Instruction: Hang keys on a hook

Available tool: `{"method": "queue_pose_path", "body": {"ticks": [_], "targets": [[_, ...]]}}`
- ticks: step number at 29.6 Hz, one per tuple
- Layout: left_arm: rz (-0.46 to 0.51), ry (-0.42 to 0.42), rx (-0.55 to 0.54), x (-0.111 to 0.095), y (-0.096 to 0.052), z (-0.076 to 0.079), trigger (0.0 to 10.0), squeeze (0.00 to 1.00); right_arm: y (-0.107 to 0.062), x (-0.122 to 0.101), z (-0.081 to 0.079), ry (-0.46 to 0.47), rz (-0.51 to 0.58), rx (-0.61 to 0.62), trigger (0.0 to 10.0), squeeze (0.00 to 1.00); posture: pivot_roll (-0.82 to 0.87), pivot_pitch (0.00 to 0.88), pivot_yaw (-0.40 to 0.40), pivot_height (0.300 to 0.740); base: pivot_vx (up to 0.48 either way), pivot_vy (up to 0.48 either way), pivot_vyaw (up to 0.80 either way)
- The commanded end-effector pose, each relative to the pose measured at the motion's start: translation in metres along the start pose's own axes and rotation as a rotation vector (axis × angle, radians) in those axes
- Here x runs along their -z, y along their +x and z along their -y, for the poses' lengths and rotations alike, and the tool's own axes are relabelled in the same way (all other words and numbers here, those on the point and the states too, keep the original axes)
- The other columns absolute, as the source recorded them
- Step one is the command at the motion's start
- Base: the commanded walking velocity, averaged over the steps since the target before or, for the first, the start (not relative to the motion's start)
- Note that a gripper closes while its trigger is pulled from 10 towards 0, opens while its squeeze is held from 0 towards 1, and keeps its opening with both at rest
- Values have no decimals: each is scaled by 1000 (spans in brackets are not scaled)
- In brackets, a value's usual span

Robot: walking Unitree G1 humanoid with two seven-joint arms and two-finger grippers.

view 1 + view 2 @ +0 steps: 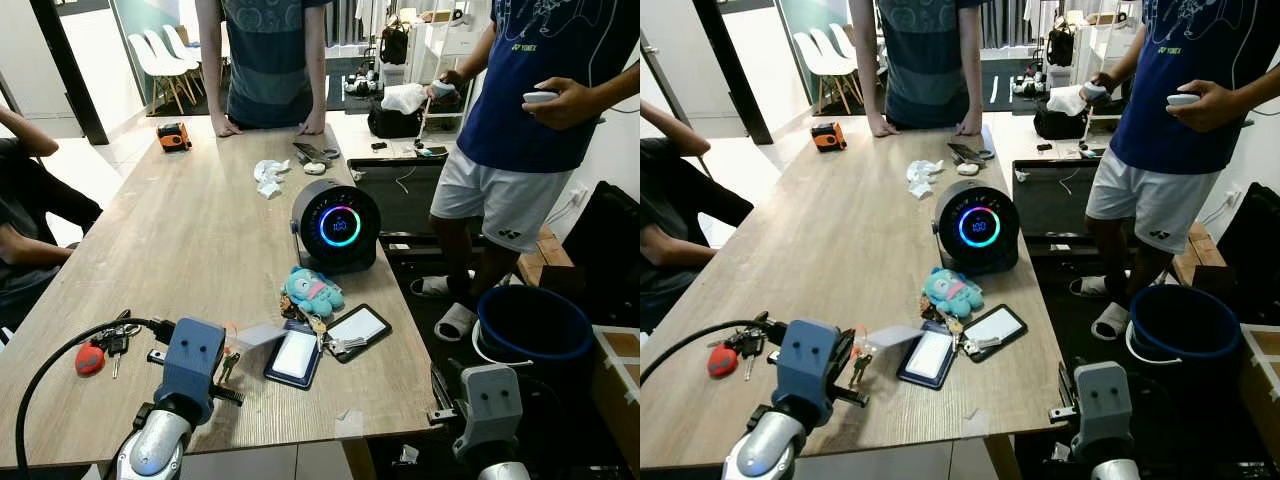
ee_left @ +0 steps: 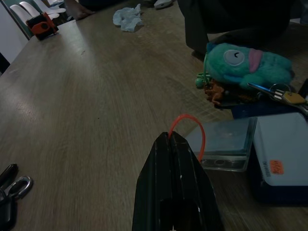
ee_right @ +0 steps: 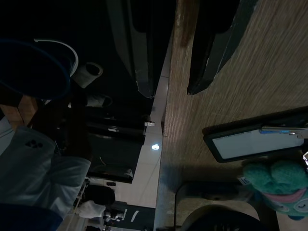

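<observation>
A key bunch lies near the table's right front: a teal plush toy (image 1: 312, 290), metal keys (image 1: 340, 345), a black card holder (image 1: 358, 330) and a blue card holder (image 1: 295, 358). Beside them is a clear badge holder (image 2: 226, 144) with an orange cord loop (image 2: 190, 126). My left gripper (image 2: 171, 139) is low over the table, shut on that orange loop. A second key set with a red fob (image 1: 92, 358) lies at the front left. My right gripper (image 3: 175, 53) hangs open along the table's right edge, with nothing between its fingers.
A round black fan (image 1: 337, 226) with a glowing ring stands mid-table. Crumpled tissue (image 1: 268, 176) and an orange tape measure (image 1: 174, 137) lie farther back. One person leans on the far end, another stands at the right, a third sits left. A blue bucket (image 1: 535, 325) stands on the floor at the right.
</observation>
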State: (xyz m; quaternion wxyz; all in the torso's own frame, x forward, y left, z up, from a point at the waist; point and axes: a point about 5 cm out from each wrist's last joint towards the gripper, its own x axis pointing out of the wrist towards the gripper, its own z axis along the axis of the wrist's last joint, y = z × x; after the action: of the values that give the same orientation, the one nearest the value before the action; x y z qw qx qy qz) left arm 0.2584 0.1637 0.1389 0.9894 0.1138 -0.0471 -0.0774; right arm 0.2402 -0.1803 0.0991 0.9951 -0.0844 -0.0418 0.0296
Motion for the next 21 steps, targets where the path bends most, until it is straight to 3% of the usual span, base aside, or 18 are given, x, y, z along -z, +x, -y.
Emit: {"method": "queue_pose_path", "body": {"ticks": [1,21], "targets": [[-10,2,-7,0,-1,1,10000,0,0,0,-3,13,-9,-10,10000,0,37,111,86,740,0,0,0],[2,0,-11,-1,3,5,10000,0,5,1,-6,12,-11,-26,10000,0,39,102,82,740,0,0,0]]}}
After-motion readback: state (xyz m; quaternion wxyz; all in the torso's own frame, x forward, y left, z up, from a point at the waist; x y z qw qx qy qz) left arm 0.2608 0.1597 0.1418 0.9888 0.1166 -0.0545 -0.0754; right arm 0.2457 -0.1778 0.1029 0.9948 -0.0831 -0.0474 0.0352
